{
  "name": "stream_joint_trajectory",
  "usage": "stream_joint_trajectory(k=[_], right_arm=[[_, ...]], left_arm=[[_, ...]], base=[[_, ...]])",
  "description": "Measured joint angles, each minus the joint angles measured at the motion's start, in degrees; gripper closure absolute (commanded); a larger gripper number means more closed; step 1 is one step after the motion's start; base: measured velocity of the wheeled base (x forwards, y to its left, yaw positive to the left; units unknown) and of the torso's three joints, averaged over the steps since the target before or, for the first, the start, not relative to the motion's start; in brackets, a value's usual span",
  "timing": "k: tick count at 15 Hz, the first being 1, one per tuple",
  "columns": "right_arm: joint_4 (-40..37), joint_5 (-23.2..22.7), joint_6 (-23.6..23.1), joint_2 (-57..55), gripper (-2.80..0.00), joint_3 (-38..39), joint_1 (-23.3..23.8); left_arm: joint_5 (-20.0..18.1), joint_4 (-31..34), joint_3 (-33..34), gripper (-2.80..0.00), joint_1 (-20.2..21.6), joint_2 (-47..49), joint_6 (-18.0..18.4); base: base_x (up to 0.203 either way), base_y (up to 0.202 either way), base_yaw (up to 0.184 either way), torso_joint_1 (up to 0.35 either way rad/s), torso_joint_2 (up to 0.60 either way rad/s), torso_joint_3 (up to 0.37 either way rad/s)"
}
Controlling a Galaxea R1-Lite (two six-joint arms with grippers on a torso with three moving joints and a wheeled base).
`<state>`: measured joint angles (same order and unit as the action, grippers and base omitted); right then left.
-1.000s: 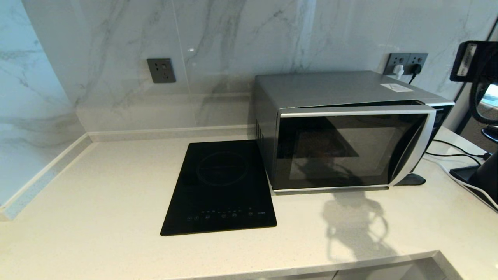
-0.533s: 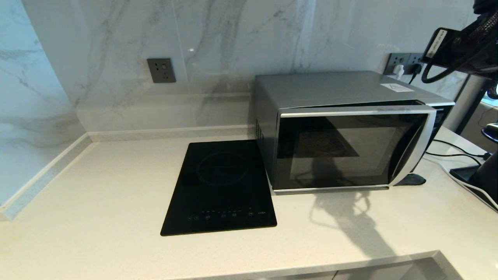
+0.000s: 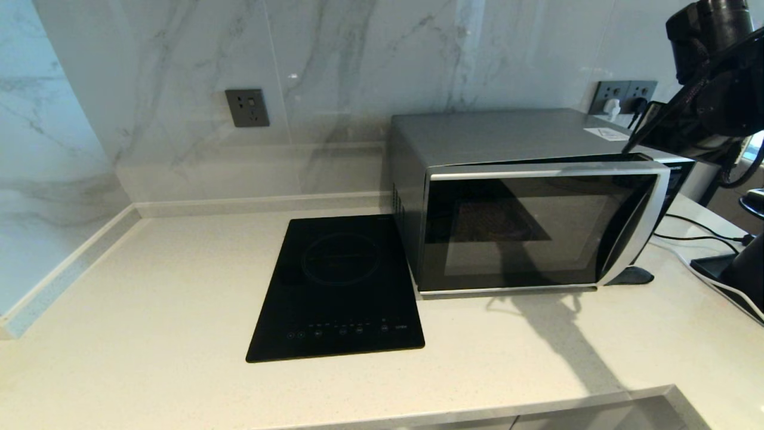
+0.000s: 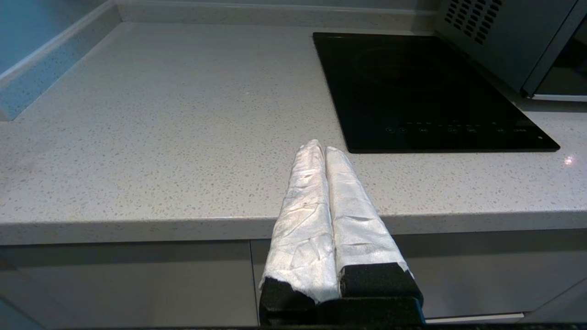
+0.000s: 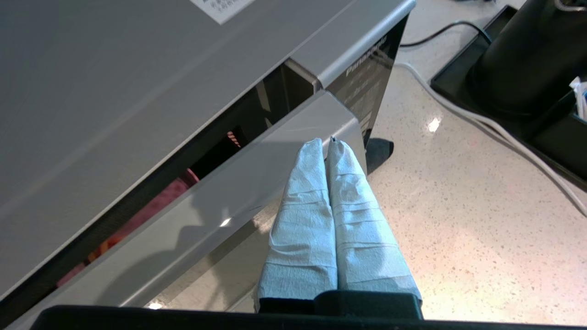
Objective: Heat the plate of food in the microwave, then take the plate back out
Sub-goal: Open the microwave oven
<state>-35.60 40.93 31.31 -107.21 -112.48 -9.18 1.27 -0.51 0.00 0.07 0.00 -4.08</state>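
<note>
- Right end effector [image 5: 326,142], fingers together, hangs over the microwave's [image 3: 507,137] ajar door's upper corner, at 3 o'clock.
- Plate of food [image 5: 156,201] glimpsed inside.
- Left end effector [image 4: 319,149] together, parked off the worktop [image 4: 160,128] edge.

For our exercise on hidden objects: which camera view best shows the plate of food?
The right wrist view: the plate of food shows pinkish through the gap of the microwave's ajar door. The head view's dark door glass hides it; the left wrist view misses it.

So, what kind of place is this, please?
Most likely a home kitchen: a pale stone countertop holds a built-in black induction cooktop and a silver microwave, with wall sockets on marble-look panels.
</note>
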Motion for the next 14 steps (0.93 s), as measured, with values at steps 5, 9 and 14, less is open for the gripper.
stream_joint_trajectory(k=[5,9,14], right_arm=[[-0.2,-2.0,-0.2,-1.7,0.00,0.1,0.0],[-0.2,-4.1,-0.5,-2.6,0.00,-0.2,0.0],[0.5,-5.7,-3.4,-3.5,0.00,-0.5,0.4]], left_arm=[[0.0,0.0,0.0,0.00,0.0,0.0,0.0],[0.0,0.0,0.0,0.00,0.0,0.0,0.0],[0.0,0.0,0.0,0.00,0.0,0.0,0.0]], base=[[0.000,0.000,0.000,0.000,0.00,0.000],[0.000,0.000,0.000,0.000,0.00,0.000],[0.000,0.000,0.000,0.000,0.00,0.000]])
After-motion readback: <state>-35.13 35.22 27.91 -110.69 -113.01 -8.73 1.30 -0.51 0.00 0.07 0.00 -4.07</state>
